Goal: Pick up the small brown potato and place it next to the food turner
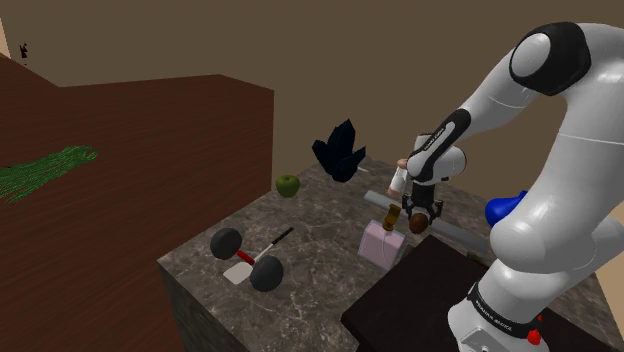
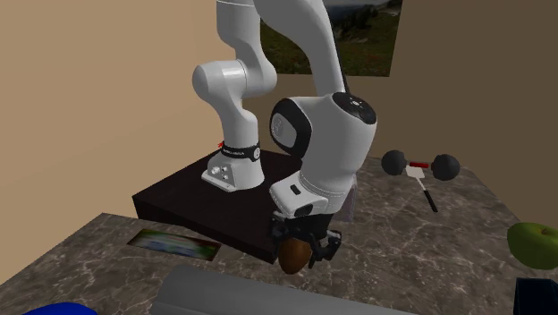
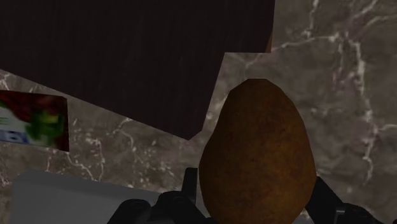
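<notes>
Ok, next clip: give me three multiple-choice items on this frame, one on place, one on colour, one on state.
1. The food turner lies: A) by the dumbbell B) on the stand C) on the floor
2. The apple is: A) red B) yellow C) green
3. The potato is: A) loose on the counter B) clasped by the gripper C) on the turner

Answers: 1 A, its blade lies between the two weights; 2 C, it is plainly green; 3 B, the wrist view shows it gripped on both sides.
</notes>
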Available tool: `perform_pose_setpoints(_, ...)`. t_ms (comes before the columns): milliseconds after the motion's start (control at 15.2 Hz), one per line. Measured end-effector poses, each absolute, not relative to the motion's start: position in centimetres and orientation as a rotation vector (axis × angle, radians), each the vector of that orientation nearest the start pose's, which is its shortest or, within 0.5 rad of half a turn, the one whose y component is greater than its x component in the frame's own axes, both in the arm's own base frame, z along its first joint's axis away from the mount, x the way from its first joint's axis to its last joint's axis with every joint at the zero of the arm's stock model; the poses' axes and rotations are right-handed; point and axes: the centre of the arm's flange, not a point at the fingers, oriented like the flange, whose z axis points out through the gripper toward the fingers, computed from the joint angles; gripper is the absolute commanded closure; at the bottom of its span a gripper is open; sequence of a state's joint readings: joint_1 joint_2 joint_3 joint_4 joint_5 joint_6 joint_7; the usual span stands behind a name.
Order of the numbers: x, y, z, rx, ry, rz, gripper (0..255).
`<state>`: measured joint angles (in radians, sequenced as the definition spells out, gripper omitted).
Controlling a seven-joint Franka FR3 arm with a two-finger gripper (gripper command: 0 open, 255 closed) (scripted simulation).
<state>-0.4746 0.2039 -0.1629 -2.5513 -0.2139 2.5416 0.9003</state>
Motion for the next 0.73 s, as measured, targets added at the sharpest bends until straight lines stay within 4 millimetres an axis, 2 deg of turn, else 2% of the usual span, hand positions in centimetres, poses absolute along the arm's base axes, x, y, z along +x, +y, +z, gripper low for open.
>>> perform_pose_setpoints(726, 34.4, -25.6, 23.6, -2.568, 2.052, 0.319, 255)
